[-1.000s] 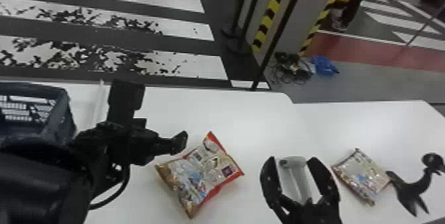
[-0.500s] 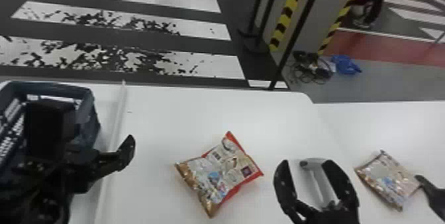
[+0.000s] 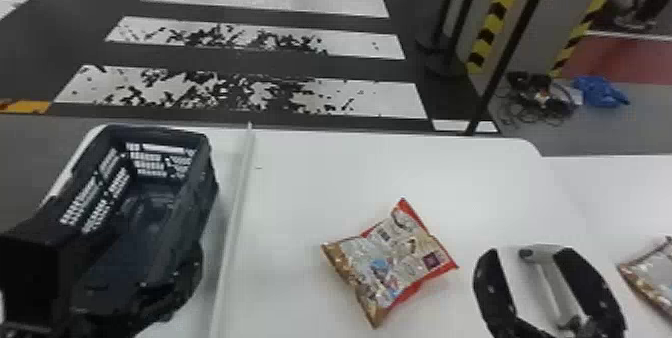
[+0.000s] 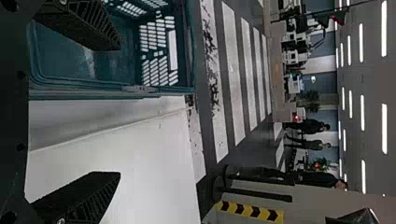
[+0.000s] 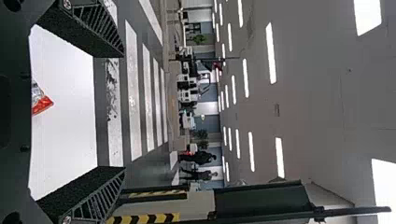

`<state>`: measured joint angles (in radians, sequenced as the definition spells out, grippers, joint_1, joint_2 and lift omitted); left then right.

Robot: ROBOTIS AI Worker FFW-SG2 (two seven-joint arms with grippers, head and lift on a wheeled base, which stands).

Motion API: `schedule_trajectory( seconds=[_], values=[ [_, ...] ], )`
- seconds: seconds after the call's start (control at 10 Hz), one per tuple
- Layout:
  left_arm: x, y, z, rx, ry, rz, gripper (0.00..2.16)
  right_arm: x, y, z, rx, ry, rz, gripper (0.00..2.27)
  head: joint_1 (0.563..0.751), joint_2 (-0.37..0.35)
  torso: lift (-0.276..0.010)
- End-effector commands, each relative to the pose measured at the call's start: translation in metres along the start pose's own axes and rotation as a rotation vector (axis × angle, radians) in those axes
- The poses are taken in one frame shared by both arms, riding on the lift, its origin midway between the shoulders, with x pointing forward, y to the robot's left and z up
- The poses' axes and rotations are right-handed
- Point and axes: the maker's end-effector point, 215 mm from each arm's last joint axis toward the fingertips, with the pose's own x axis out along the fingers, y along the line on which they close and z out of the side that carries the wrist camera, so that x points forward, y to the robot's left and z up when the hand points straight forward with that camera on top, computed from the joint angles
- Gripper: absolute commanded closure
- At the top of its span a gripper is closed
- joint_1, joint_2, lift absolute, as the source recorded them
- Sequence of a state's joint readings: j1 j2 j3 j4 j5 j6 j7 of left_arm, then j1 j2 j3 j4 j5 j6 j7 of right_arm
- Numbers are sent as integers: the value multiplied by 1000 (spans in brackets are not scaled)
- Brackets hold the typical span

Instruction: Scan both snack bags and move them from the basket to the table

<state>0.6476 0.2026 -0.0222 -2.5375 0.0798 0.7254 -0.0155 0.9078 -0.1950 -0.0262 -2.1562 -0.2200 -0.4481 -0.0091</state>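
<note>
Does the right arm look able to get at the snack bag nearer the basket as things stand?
Probably yes: the right tool is open, to the right of the snack bag, which lies uncovered on the table with nothing between them.

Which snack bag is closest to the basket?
The snack bag lying on the table between the basket and the right gripper. The other snack bag is past that gripper, at the head view's right edge.
</note>
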Motion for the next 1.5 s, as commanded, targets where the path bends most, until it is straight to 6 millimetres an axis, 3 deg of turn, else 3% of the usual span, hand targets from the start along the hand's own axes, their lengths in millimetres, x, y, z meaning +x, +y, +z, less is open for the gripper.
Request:
schedule_trajectory(
  seconds=[0.0, 0.1, 0.3, 0.7, 0.8, 1.0, 1.2, 1.3, 1.4],
  values=[
    [-18, 6, -3, 6, -15, 13, 33, 1, -2, 2, 18, 1, 17, 66, 695, -93, -98],
    [-21, 8, -2, 22, -39, 20, 33, 3, 3, 0, 25, 19, 39, 66, 695, -76, -98],
    [-26, 2, -2, 20, -83, 4, 33, 13, 15, -26, 81, 115, 142, 70, 695, -52, -98],
    [-26, -2, -26, 29, -75, -21, 33, 29, 23, -76, 171, 301, 235, 70, 695, -32, -98],
    [-25, -4, -25, 22, -82, -26, 33, 32, 34, -89, 195, 348, 267, 70, 695, -27, -98],
    [-23, -10, -26, 7, -81, -53, 33, 44, 45, -97, 223, 372, 313, 70, 695, -4, -98],
    [-20, -20, -23, -7, -87, -98, 33, 56, 39, -110, 216, 389, 308, 90, 695, -4, -98],
    [-20, -24, -24, -14, -89, -103, 33, 65, 42, -116, 212, 405, 324, 350, 695, -12, -98],
    [-20, -26, -23, -27, -103, -105, 33, 74, 45, -127, 190, 438, 338, 1234, 695, -18, -98]
  ],
)
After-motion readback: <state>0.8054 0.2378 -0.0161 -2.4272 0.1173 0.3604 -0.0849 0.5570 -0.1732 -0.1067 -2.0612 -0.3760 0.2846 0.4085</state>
